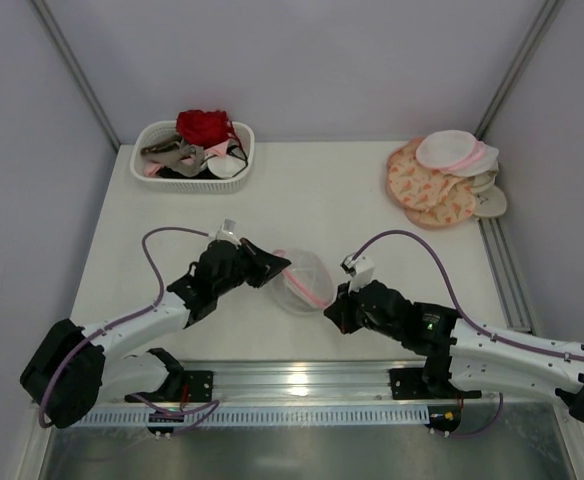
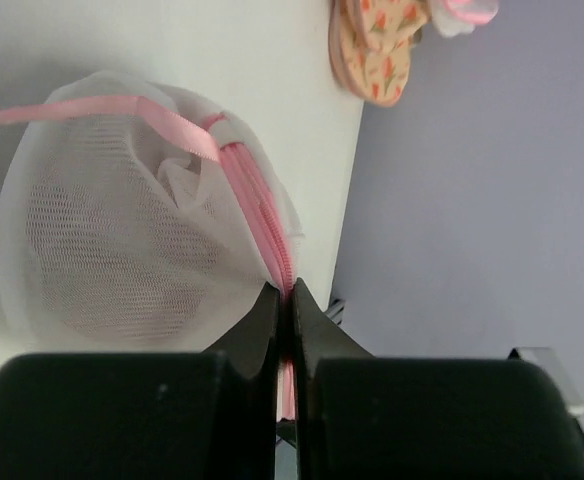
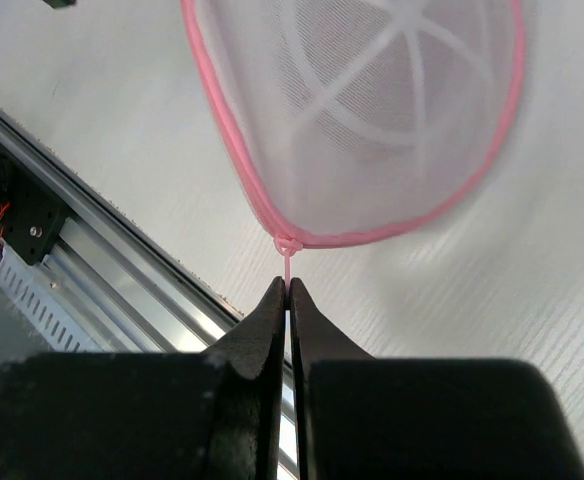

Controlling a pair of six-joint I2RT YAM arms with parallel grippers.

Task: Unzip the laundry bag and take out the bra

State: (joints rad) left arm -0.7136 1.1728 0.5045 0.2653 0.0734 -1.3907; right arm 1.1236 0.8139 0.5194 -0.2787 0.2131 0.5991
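left gripper (image 2: 284, 298): jaws pinched tight on the pink zipper rim (image 2: 262, 215) of the laundry bag (image 1: 302, 282), no gap showing. right gripper (image 3: 288, 290): jaws pressed together on the pink pull cord (image 3: 288, 262), just below its knot on the rim. the bag is held up between the 2 grippers above the table (image 1: 322, 200), near the front edge, just beyond the metal rail (image 1: 302, 378). the zipper looks shut to us. a pale fold shows through the mesh; we can't tell if it's the bra.

risks as we judge them:
1. the cord is very thin and little of it shows above the right jaws. pull off-axis or too fast and it slips out, so the slider doesn't travel.
2. the left pinch is on a narrow strip of rim. if the right pull beats that hold, the whole bag drags toward the rail instead of unzipping.
3. the rim curves. a straight pull won't follow it, so the slider may jam or snag mesh.
4. the bag looks light and soft. it can fold or lift and hide the zipper from both wrist views.

peach pouches (image 1: 430, 185) and white basket (image 1: 194, 165) are well apart at the back, so we see no collision concern.
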